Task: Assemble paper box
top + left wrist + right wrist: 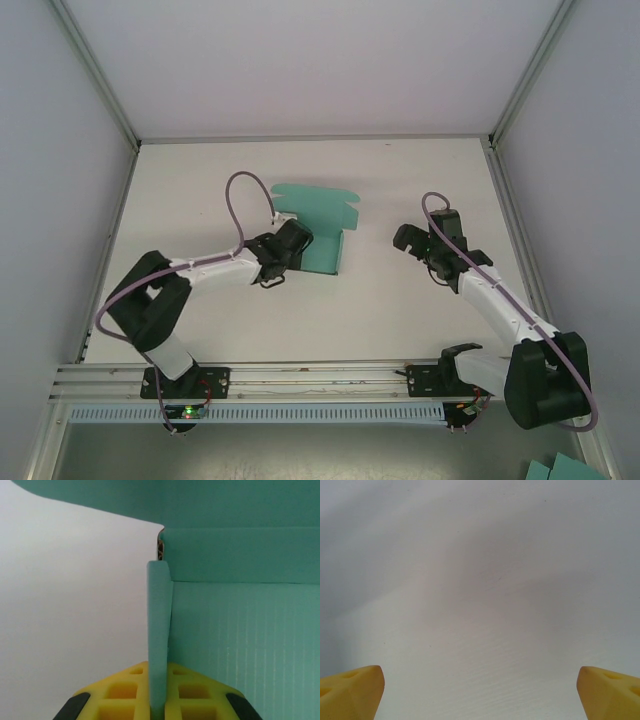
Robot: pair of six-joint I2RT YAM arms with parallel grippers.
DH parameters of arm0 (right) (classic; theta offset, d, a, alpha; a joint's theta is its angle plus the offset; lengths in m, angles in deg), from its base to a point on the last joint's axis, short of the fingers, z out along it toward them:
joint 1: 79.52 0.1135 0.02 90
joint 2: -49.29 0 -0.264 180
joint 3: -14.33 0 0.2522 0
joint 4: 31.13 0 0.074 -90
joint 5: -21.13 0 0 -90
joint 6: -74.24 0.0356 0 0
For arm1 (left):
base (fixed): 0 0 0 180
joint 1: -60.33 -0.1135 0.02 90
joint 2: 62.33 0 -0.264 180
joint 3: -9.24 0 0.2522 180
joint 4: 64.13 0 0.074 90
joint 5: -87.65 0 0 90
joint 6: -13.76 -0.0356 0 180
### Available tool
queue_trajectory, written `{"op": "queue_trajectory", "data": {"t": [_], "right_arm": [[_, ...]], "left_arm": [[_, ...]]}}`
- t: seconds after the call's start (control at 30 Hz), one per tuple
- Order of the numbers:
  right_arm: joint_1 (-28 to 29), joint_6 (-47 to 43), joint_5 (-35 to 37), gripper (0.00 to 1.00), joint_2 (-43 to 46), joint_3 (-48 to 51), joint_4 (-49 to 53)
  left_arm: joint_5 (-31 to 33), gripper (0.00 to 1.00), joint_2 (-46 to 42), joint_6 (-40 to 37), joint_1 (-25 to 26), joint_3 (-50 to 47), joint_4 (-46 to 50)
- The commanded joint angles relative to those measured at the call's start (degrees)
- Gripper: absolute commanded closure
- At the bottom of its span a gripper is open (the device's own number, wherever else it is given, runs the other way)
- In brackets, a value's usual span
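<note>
Teal card box (322,215) sits mid-table, half folded. The left gripper (288,248) is pinched shut on its left side flap (159,630), which stands upright and runs straight ahead of the fingers. The right gripper (418,242) hangs wide open, well off to the box's right, so left's way closer.

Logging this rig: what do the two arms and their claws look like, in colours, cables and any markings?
The left arm and right arm are white tubular links joined by chunky black joint housings. A mauve cable loops along each. The left claw and right claw have yellow fingers with moulded pockets; the left's show black edges. No markings are legible.
</note>
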Motion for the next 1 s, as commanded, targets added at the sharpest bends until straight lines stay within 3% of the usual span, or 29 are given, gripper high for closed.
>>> {"op": "queue_trajectory", "data": {"t": [0.0,0.13,0.27,0.43,0.6,0.67,0.77,0.93,0.97], "right_arm": [[-0.4,-1.8,1.4,0.02,-1.3,-0.3,2.2],[-0.4,-2.7,-0.3,0.02,-2.4,-1.3,3.3],[-0.4,-6.6,-6.1,0.02,-2.1,-2.2,2.1],[-0.3,-12.5,-11.3,0.02,0.2,-3.3,1.0],[1.3,-18.3,-14.1,0.02,1.8,-5.2,-0.8],[3.8,-24.7,-16.4,0.02,1.2,-7.0,-1.7],[7.3,-35.9,-20.9,0.02,-1.9,-13.0,0.4],[7.2,-47.9,-25.1,0.02,-13.6,-25.0,4.6],[7.4,-50.7,-27.2,0.02,-16.5,-28.2,7.5]], "left_arm": [[2.4,0.98,2.3,3.8,-0.8,1.2,3.4],[-0.3,0.8,1.4,3.4,-0.7,1.1,3.7],[0.4,0.52,-2.9,1.9,-0.6,2.6,8.4],[1.7,0.37,-10.8,1.8,-0.7,0.1,11.0],[0.5,0.11,-16.2,-1.0,-1.9,0.1,11.8],[-6.1,0.0,-17.1,-5.7,-4.6,0.6,10.1],[-18.7,0.0,-17.5,-14.2,-12.9,1.7,7.9],[-43.3,0.0,-12.5,-33.9,-26.4,7.5,9.6],[-44.9,0.0,-11.2,-36.9,-27.6,8.7,10.1]]}}
